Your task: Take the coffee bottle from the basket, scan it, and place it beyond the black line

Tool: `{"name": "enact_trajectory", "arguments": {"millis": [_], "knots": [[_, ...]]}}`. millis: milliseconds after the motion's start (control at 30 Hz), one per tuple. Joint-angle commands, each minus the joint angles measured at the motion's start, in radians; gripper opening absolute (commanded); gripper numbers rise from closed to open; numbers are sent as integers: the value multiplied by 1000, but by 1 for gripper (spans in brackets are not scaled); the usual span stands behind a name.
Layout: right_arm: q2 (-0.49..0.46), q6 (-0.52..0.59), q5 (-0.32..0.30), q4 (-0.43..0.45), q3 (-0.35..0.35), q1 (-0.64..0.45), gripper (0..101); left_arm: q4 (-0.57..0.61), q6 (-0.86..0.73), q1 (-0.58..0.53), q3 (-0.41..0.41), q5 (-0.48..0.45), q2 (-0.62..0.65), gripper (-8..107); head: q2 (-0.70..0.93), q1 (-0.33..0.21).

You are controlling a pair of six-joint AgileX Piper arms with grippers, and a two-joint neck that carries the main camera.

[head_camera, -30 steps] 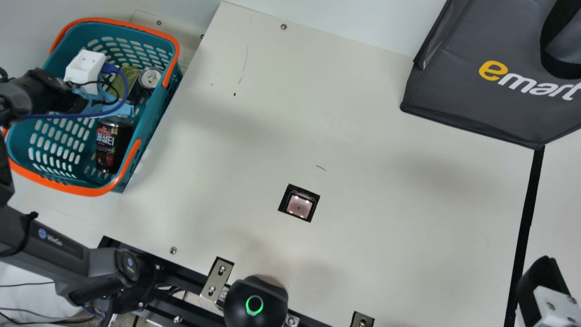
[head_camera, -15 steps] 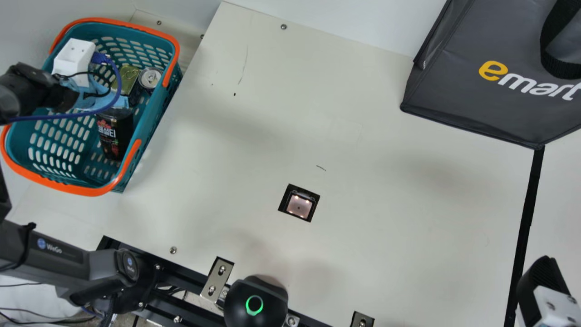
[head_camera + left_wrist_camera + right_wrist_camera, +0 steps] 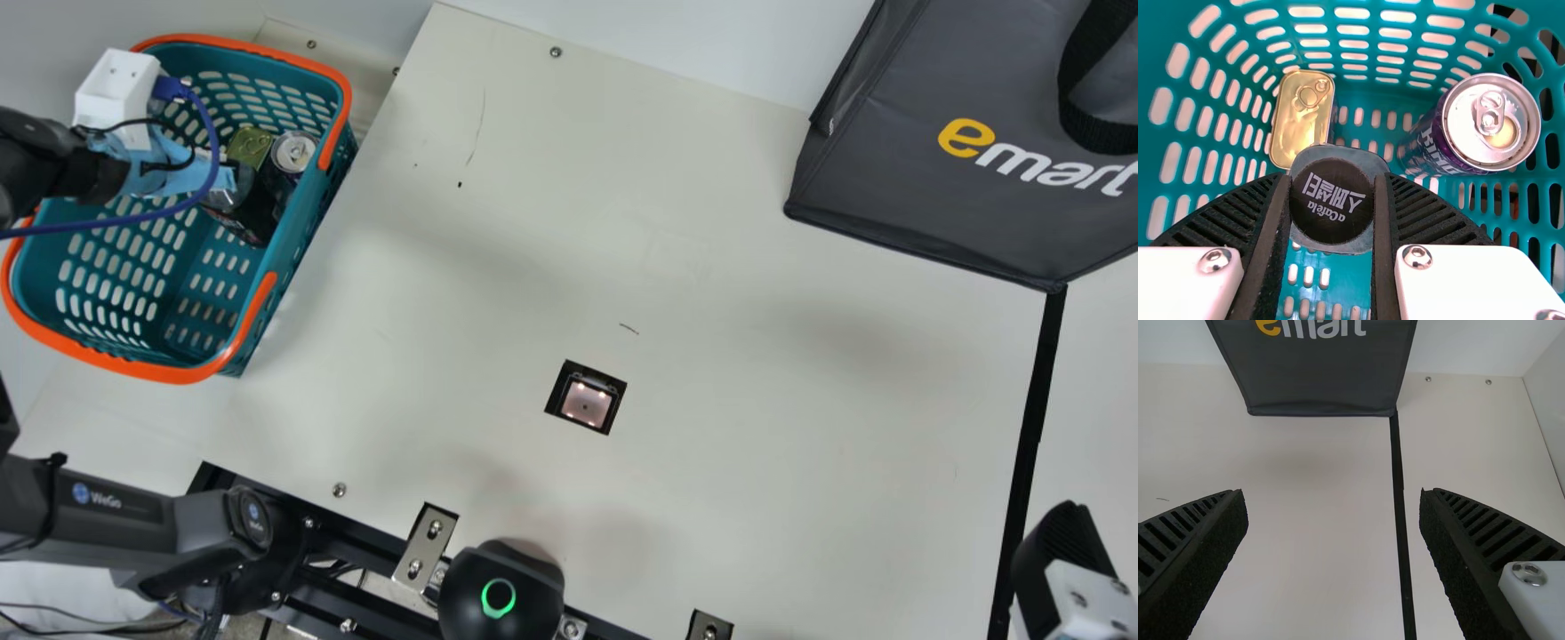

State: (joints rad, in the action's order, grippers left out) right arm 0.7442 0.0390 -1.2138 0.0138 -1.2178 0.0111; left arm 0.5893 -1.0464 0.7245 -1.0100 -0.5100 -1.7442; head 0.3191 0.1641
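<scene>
In the main view my left gripper point(image 3: 173, 169) is over the teal basket point(image 3: 267, 258), its fingertips hidden. Below it the dark coffee bottle point(image 3: 251, 216) stands tilted inside the basket. The left wrist view has my left gripper point(image 3: 1332, 190) shut on the bottle point(image 3: 1331, 217), one ribbed finger on each side of its black cap. At the main view's lower right is my right gripper point(image 3: 1062, 560), beside the black line point(image 3: 1036, 418). In the right wrist view my right gripper point(image 3: 1333, 513) is open with nothing between its fingers, above the table and the black line point(image 3: 1400, 507).
A gold tin point(image 3: 249, 145) and a purple drink can point(image 3: 294, 153) share the basket with the bottle. The scanner window point(image 3: 587, 402) lies in the middle of the table. A large dark bag point(image 3: 933, 204) stands at the back right, and a black dome device point(image 3: 502, 591) at the front edge.
My left gripper has moved up. The bottle has gone with it, its lower end swinging from the basket's front part toward the cans. The right gripper has kept still.
</scene>
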Motion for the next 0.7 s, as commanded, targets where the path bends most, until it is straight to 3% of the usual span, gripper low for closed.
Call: {"name": "enact_trajectory", "arguments": {"millis": [0, 667], "knots": [[0, 0, 0, 0, 0, 0, 91, 2, -2, 3, -3, -8, 6, 10, 2, -26], [0, 0, 0, 0, 0, 0, 91, -10, 44, 58, -107, -186, 128, 10, 2, -26]]}}
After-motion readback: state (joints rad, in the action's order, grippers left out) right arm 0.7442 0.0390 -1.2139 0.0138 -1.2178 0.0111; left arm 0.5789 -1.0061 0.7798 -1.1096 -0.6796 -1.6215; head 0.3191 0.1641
